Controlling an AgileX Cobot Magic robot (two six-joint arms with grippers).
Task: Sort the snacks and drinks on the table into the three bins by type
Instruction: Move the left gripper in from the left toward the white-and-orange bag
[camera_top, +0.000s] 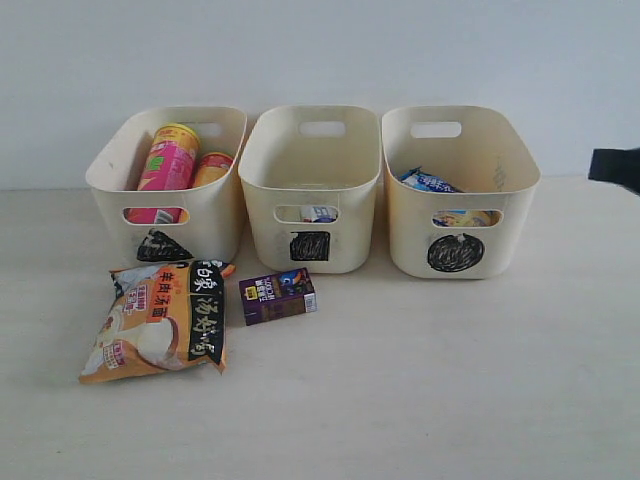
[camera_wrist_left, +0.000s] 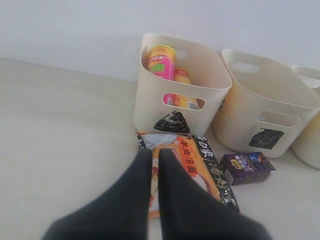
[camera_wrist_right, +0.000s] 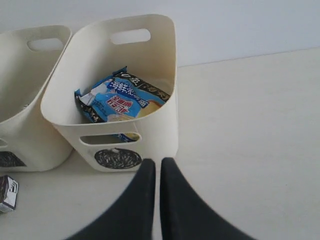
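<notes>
The pink tube (camera_top: 170, 165) (camera_wrist_left: 161, 62) and yellow tube (camera_top: 212, 168) (camera_wrist_left: 182, 77) stand in the triangle bin (camera_top: 215, 215) (camera_wrist_left: 150, 100). A blue-and-white carton (camera_top: 320, 213) shows through the slot of the square bin (camera_top: 350, 210) (camera_wrist_left: 240, 110). The blue packet (camera_top: 428, 181) (camera_wrist_right: 120, 100) lies in the circle bin (camera_top: 510, 220) (camera_wrist_right: 160, 120). The orange-and-white packet (camera_top: 160, 320) (camera_wrist_left: 192, 160) and dark purple carton (camera_top: 278, 296) (camera_wrist_left: 247, 167) lie on the table (camera_top: 450, 380). My left gripper (camera_wrist_left: 155, 152) is shut and empty, held back from the packet. My right gripper (camera_wrist_right: 157, 162) is shut and empty, held back from the circle bin.
A dark part of the right arm (camera_top: 615, 165) shows at the right edge of the exterior view, level with the bin rims. The left arm is out of that view. A pale wall runs behind the bins.
</notes>
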